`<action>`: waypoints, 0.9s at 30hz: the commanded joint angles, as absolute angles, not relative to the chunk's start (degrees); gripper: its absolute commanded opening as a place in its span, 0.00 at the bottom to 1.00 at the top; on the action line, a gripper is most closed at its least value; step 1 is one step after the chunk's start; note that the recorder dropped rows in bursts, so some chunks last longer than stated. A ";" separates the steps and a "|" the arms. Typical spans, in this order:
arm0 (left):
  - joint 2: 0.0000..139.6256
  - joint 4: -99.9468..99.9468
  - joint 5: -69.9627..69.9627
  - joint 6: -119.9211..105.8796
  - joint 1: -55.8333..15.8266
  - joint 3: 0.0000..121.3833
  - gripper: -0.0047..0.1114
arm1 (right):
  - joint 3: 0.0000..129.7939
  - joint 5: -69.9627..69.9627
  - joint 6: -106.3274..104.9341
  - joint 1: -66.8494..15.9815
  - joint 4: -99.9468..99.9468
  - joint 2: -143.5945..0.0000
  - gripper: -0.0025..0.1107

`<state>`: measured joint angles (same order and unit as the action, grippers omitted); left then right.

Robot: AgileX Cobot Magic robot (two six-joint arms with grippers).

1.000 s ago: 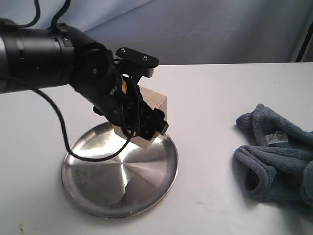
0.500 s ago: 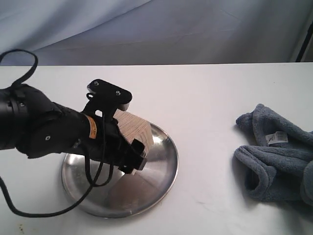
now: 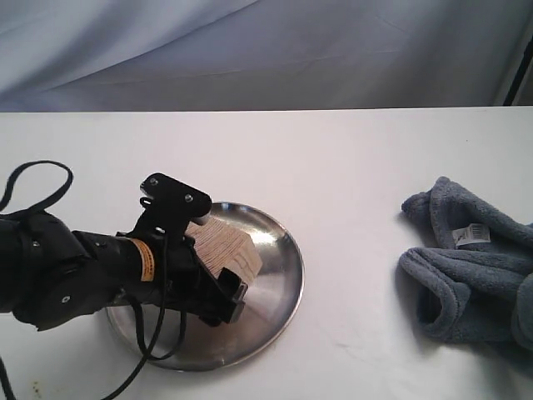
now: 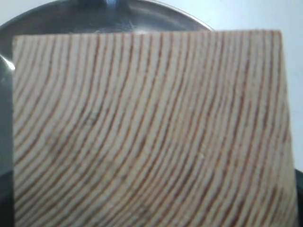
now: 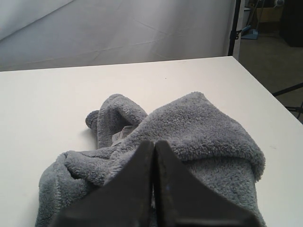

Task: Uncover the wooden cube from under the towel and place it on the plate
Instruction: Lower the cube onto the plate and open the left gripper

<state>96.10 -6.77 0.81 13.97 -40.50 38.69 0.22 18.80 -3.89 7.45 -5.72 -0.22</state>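
My left gripper [image 3: 218,271] is shut on the pale wooden cube [image 3: 223,247], holding it tilted low over the middle of the round silver plate [image 3: 276,260]; I cannot tell whether the cube touches the plate. Its grain fills the left wrist view [image 4: 151,127], hiding the fingers, with the plate rim [image 4: 57,14] showing behind. The blue-grey towel [image 3: 470,271] lies crumpled at the right with its white label [image 3: 471,234] up. In the right wrist view, my right gripper [image 5: 153,144] is shut and empty just above the towel [image 5: 203,127].
The white table [image 3: 350,167] runs back to a grey cloth backdrop [image 3: 266,50]. A black cable [image 3: 33,179] loops off the left arm over the table's left side. In the right wrist view the table's far corner and a dark stand [image 5: 233,26] show.
The left arm has come down and toward the left front with the cube, from well above the plate's far rim to low over the plate. The towel has not moved.
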 commanded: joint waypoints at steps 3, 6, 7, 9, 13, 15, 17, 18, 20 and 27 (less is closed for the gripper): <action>101.49 -6.51 -5.74 14.92 -39.24 38.61 0.04 | 0.00 18.69 -4.18 7.37 -5.98 0.00 0.02; 102.12 -6.51 -6.22 14.92 -39.24 38.61 0.04 | 0.00 18.69 -4.18 7.37 -5.98 0.00 0.02; 102.12 -6.51 -6.22 14.74 -39.24 38.61 0.04 | 0.00 18.69 -4.18 7.37 -5.98 0.00 0.02; 102.12 -6.62 -6.38 14.30 -39.24 38.61 0.04 | 0.00 18.69 -4.18 7.37 -5.98 0.00 0.02; 102.12 -6.62 -7.28 12.96 -39.24 38.61 0.05 | 0.00 18.69 -4.18 7.37 -5.98 0.00 0.02; 102.12 -6.62 -7.28 11.15 -39.08 38.61 0.05 | 0.00 18.69 -4.18 7.37 -5.98 0.00 0.02; 102.12 -6.62 -7.18 10.31 -38.55 38.61 0.05 | 0.00 18.69 -4.18 7.37 -5.98 0.00 0.02; 102.12 -6.62 -7.18 10.31 -38.03 38.61 0.05 | 0.00 18.69 -4.18 7.37 -5.98 0.00 0.02; 102.12 -6.62 -7.08 10.31 -36.89 38.72 0.05 | 0.00 18.69 -4.18 7.37 -5.98 0.00 0.02; 102.12 -6.62 0.00 10.31 -35.21 41.38 0.15 | 0.00 18.69 -4.18 7.37 -5.98 0.00 0.02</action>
<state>102.43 -6.77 -1.13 10.72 -35.42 40.08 0.22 18.80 -3.89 7.45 -5.72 -0.22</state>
